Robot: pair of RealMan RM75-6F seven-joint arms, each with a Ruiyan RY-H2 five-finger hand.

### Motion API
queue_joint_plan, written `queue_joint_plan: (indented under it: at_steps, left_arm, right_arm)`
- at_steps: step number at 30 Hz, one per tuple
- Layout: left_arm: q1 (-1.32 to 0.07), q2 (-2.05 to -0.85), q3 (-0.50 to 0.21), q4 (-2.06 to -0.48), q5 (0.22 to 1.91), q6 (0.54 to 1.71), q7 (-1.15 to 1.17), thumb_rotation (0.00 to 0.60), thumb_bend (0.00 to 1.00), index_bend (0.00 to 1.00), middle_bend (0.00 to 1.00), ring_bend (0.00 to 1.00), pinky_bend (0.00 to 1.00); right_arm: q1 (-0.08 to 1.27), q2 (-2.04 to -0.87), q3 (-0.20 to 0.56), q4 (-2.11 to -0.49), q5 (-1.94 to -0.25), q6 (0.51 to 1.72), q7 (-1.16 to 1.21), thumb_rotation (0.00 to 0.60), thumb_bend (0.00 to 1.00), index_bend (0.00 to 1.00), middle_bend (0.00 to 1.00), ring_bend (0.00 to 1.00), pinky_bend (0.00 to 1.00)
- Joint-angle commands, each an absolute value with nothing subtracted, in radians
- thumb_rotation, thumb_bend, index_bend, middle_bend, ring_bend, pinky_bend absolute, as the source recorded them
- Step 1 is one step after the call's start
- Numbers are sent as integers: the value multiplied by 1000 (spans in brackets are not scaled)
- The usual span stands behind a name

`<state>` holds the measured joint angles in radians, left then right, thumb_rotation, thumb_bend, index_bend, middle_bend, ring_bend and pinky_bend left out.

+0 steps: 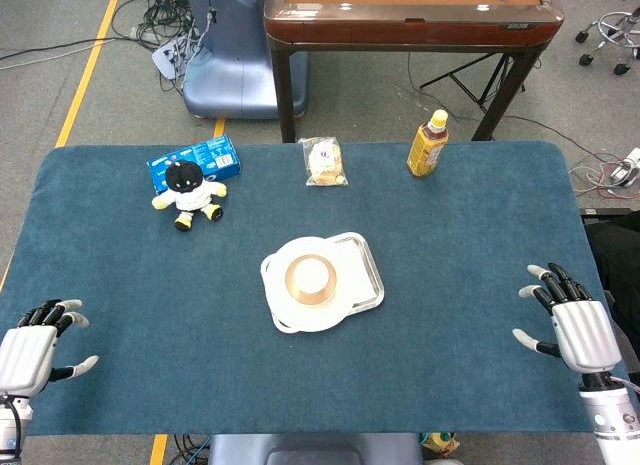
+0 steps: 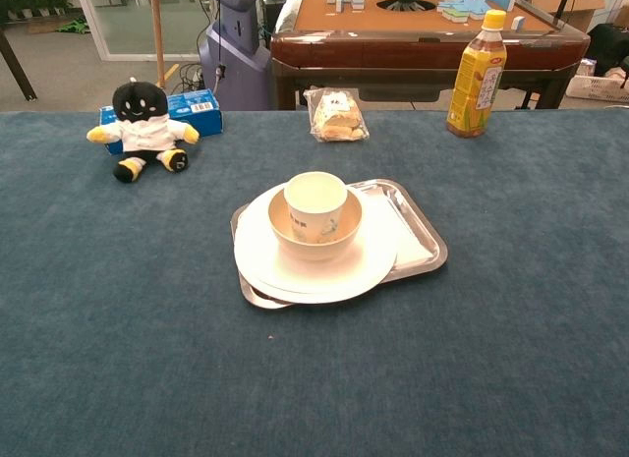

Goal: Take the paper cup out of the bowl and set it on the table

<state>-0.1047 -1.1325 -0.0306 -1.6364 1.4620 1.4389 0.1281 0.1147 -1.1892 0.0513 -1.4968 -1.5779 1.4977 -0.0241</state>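
Note:
A white paper cup (image 2: 315, 205) (image 1: 311, 275) stands upright inside a tan bowl (image 2: 346, 227) (image 1: 293, 281). The bowl rests on a white plate (image 2: 265, 256) (image 1: 342, 260), which lies on a metal tray (image 2: 425, 243) (image 1: 370, 275) at the table's middle. My left hand (image 1: 35, 350) hovers near the front left corner, fingers spread, holding nothing. Near the front right edge my right hand (image 1: 572, 323) is also empty with its fingers apart. Both hands are far from the cup and show only in the head view.
Along the back of the blue table (image 1: 120, 285) lie a plush toy (image 1: 188, 192) (image 2: 143, 128), a blue box (image 1: 205, 160) (image 2: 197, 108), a snack bag (image 1: 325, 162) (image 2: 337, 116) and a yellow bottle (image 1: 428, 143) (image 2: 478, 76). A wooden table (image 1: 400, 20) stands beyond.

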Motion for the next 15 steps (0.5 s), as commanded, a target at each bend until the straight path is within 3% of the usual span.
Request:
queue_joint_plan:
  at_steps: [1, 6, 8, 9, 11, 12, 13, 15]
  left_arm:
    - [-105, -1133, -30, -1632, 1464, 1439, 125, 600, 54, 444, 317, 176, 216]
    - [-110, -1133, -23, -1619, 1477, 1432, 128, 600, 54, 498, 453, 272, 146]
    - [-112, -1132, -18, -1615, 1488, 1428, 123, 581, 54, 518, 480, 286, 50]
    - [-114, -1130, -13, -1612, 1502, 1429, 108, 506, 51, 523, 487, 287, 23]
    - [-112, -1123, -4, -1614, 1525, 1433, 51, 260, 28, 514, 492, 255, 0]
    - [-112, -1120, -4, -1612, 1527, 1435, 38, 215, 19, 500, 489, 229, 0]
    - [-113, -1114, -1, -1613, 1522, 1426, 41, 252, 17, 486, 476, 209, 0]
    - [-116, -1096, 8, -1627, 1519, 1407, 53, 485, 16, 457, 435, 192, 21]
  right_arm:
    - [112, -1188, 49, -1501, -1584, 1506, -23, 600, 1, 397, 217, 114, 288]
    - [114, -1188, 49, -1500, -1577, 1496, -19, 600, 1, 398, 222, 115, 288]
    - [117, -1190, 49, -1500, -1573, 1489, -19, 600, 1, 398, 224, 115, 288]
    - [117, -1191, 49, -1501, -1573, 1488, -18, 600, 1, 398, 224, 115, 288]
    - [117, -1191, 46, -1504, -1578, 1489, -13, 600, 1, 398, 224, 115, 289]
    - [117, -1193, 45, -1505, -1581, 1490, -11, 600, 1, 398, 224, 115, 289]
    - [119, -1195, 44, -1506, -1586, 1492, -12, 600, 1, 400, 226, 115, 288]
    - [122, -1199, 44, -1507, -1594, 1493, -14, 600, 1, 409, 230, 115, 288]
